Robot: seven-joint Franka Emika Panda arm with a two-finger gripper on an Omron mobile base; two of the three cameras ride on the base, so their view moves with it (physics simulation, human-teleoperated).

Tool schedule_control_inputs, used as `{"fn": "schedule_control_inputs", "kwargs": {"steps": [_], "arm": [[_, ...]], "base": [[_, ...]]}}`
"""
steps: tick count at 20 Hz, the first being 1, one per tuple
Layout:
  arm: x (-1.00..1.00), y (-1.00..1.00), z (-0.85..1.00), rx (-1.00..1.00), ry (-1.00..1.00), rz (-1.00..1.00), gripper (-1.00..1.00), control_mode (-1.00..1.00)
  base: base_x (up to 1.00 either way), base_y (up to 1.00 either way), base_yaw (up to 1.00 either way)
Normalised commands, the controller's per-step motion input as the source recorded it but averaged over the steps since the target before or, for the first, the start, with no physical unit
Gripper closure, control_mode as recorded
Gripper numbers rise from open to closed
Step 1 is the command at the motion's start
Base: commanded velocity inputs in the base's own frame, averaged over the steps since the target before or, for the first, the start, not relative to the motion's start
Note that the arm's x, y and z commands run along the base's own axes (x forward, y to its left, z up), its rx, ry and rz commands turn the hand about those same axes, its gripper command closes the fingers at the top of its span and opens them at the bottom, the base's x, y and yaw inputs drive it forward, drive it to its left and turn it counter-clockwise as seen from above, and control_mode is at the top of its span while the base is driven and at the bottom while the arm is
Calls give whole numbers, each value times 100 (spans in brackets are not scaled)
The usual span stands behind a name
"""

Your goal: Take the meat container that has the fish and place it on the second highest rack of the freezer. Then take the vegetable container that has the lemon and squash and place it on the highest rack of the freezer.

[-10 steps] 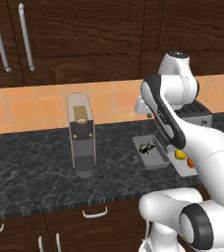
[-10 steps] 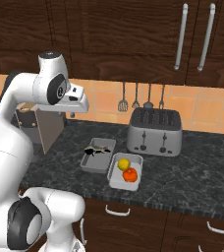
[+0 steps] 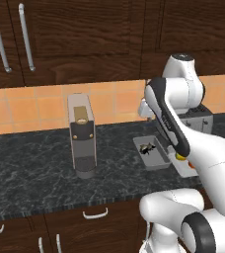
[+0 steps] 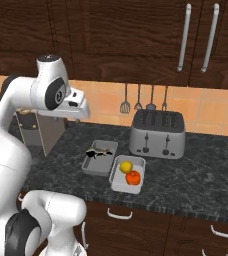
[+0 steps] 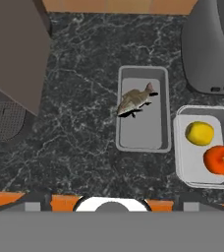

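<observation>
Hand view: the fish [image 5: 135, 100] tray [image 5: 142, 141] and lemon [image 5: 199, 133] tray [image 5: 185, 162] sit near the counter's [image 5: 84, 123] front edge; gripper released.

Rendered home kitchen, being indicated by dark wooden cabinets [image 4: 136, 40] with metal handles, orange tiled backsplash [image 4: 211, 107], black marble counter [image 4: 196, 175], toaster [image 4: 157, 133], coffee machine [image 3: 82, 136], utensils [image 4: 143, 100] being hung on the wall

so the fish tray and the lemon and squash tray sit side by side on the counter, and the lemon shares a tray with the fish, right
Not quite. The two trays do sit side by side on the counter, but the lemon shares the vegetable tray with the squash. The fish lies alone in its own tray. The hand view shows this plainly, and the right base view agrees.
</observation>
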Motion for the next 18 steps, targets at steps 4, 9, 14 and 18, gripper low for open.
{"fn": "schedule_control_inputs", "kwargs": {"steps": [4, 9, 14, 18], "arm": [[0, -38, -37, 0, 10, -35, -100, -100], [-2, -29, -46, 3, 14, -46, -100, -100], [-14, -22, -51, 9, 5, -46, -100, -100], [-2, -1, -46, 7, 0, -41, -100, -100]], "base": [[0, 0, 0], [0, 0, 0], [0, 0, 0], [0, 0, 0]]}}
